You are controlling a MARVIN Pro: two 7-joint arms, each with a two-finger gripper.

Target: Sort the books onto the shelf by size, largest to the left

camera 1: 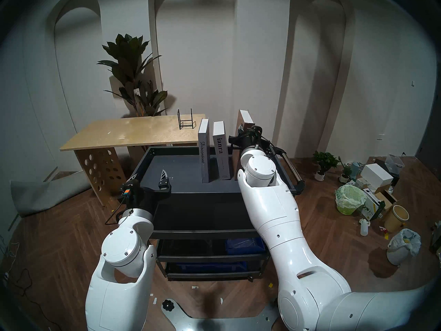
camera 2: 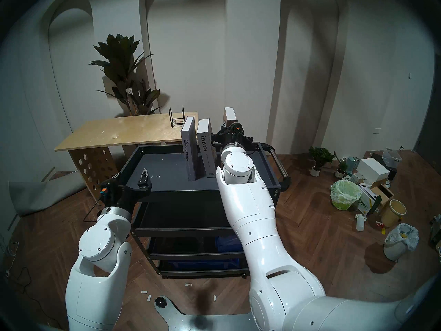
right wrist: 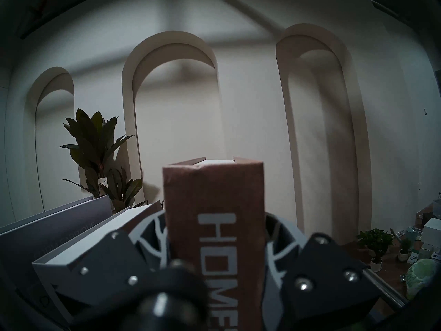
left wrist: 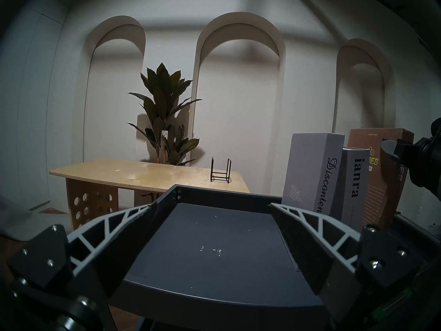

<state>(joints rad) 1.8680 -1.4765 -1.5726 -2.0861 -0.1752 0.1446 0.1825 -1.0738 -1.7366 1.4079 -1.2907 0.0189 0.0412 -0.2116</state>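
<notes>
Three books stand upright on the top tray of the shelf point(camera 1: 181, 180), spines toward me. My right end effector point(right wrist: 216, 247) is clenched on the brown "HOMES" book point(right wrist: 214, 204): in the right wrist view its fingers point(right wrist: 152, 235) bracket the spine on both sides, which fills the gap between them. Gripping across the spine keeps the tall volume vertical, so it can be carried without tipping; whether its foot rests on the tray or is clear of it, I cannot tell.

Just to the left of that end effector stands the light grey "ianra" book point(camera 1: 220, 153), and beyond it, further left with a slim gap between them, the grey "Discontent" book point(camera 1: 204, 153). As they stand, the tallest book is rightmost, the reverse of what the task asks, which I judge is why it is the one seized: it must pass to the far left of the row.

My left end effector point(left wrist: 212, 218) hangs released and empty over the near left corner of the tray, fingers point(left wrist: 307, 225) spread wide. Ahead of it lies bare tray floor, the likely destination for "HOMES"; the two grey books are ahead and to its right. Beyond the shelf stands a wooden bench point(camera 1: 133, 132) bearing a small wire rack point(camera 1: 185, 119), which plays no part.
</notes>
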